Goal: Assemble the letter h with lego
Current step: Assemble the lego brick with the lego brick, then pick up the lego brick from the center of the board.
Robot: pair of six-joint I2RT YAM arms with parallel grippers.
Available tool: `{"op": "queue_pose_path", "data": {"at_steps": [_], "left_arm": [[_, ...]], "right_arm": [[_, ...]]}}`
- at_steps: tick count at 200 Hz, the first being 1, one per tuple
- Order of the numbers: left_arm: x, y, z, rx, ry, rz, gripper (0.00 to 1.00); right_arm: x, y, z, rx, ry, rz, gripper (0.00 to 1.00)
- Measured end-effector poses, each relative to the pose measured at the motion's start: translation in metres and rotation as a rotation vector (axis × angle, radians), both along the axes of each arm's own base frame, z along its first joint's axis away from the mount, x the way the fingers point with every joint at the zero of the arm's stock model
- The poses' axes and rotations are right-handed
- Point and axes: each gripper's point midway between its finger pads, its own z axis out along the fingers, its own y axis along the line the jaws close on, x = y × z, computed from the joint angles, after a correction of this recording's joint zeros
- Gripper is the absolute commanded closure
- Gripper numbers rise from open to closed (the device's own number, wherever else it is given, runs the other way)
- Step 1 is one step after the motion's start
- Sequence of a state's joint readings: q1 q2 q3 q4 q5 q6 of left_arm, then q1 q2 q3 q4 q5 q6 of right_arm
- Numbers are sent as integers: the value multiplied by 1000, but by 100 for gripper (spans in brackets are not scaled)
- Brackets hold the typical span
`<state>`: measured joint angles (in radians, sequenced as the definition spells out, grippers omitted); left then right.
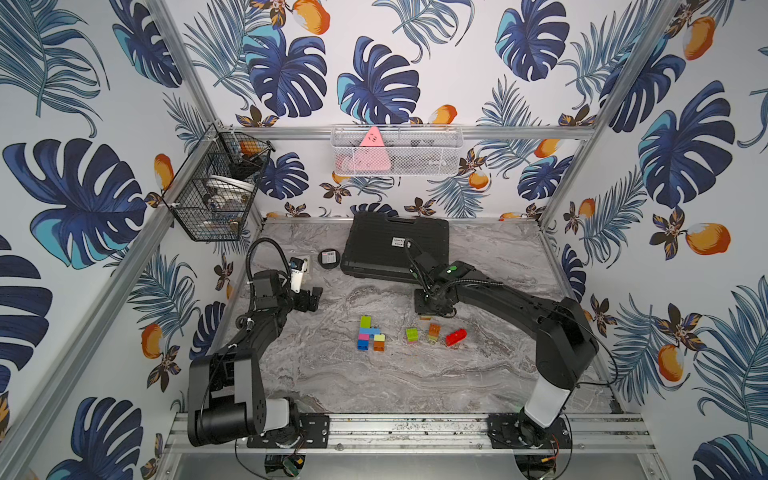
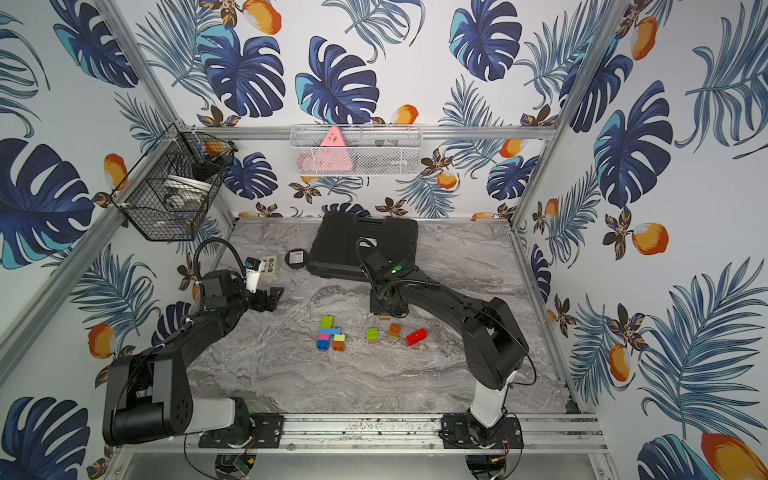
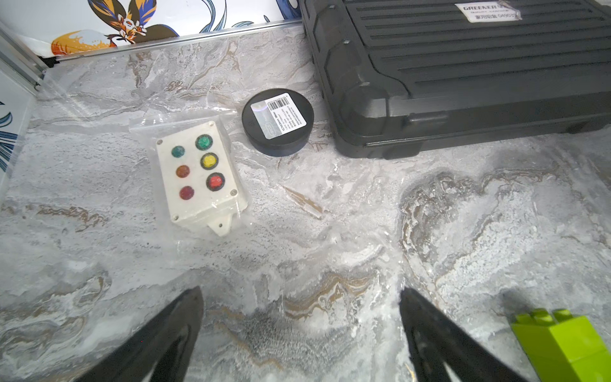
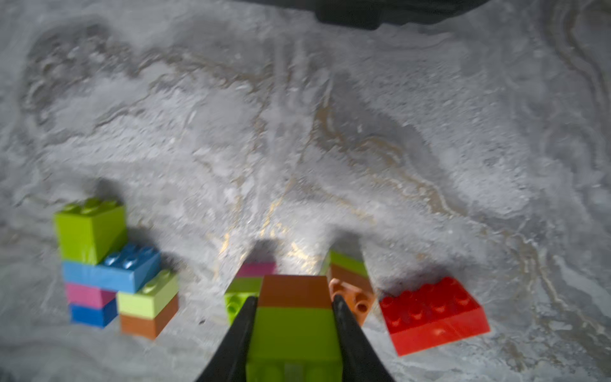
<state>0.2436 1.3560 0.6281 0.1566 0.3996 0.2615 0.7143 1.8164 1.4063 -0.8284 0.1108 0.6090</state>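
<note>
In both top views the lego lies mid-table. A joined cluster (image 1: 368,333) (image 2: 330,333) has a column of lime green, blue, pink and blue bricks, with a lime-on-orange pair beside it. To its right are a lime and pink piece (image 1: 412,334), an orange and lime piece (image 1: 434,331) and a red brick (image 1: 456,337) (image 4: 433,314). My right gripper (image 4: 294,298) (image 1: 432,308) hovers just behind these loose pieces, shut on a lime green and orange stack (image 4: 294,327). My left gripper (image 3: 300,292) (image 1: 309,299) stands open and holds nothing, left of the cluster, whose lime brick (image 3: 562,344) shows beside it.
A black case (image 1: 395,245) lies at the back of the table. A black round puck (image 3: 277,122) and a bagged white button box (image 3: 198,175) lie to its left. Wire baskets (image 1: 216,187) (image 1: 397,149) hang on the walls.
</note>
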Motion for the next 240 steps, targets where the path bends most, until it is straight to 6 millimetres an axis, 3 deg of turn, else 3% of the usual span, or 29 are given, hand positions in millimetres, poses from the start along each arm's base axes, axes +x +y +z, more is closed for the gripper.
{"op": "queue_pose_path", "data": {"at_steps": [40, 79, 90, 106, 124, 150, 178, 203, 240], "left_arm": [[0, -2, 1, -6, -4, -13, 1], [0, -3, 2, -10, -6, -18, 1], [0, -3, 2, -10, -5, -19, 1], [0, -3, 2, -11, -6, -19, 1], [0, -3, 2, -11, -6, -20, 1], [0, -4, 2, -12, -7, -23, 1], [0, -5, 2, -12, -8, -28, 1], [-1, -6, 3, -12, -10, -35, 1], [-1, -6, 3, -6, -15, -44, 1]], "right_arm": [[14, -13, -41, -57, 46, -31, 71], [18, -10, -56, -59, 50, -47, 65], [19, -10, -60, -63, 56, -49, 61], [21, -10, -64, -67, 61, -56, 46], [21, -9, -65, -68, 64, -56, 39], [23, -7, -48, -43, 40, -54, 34], [22, -12, 2, 6, -51, -65, 32], [4, -45, 27, -15, -103, -146, 28], [-30, -102, 20, -98, -93, -449, 27]]}}
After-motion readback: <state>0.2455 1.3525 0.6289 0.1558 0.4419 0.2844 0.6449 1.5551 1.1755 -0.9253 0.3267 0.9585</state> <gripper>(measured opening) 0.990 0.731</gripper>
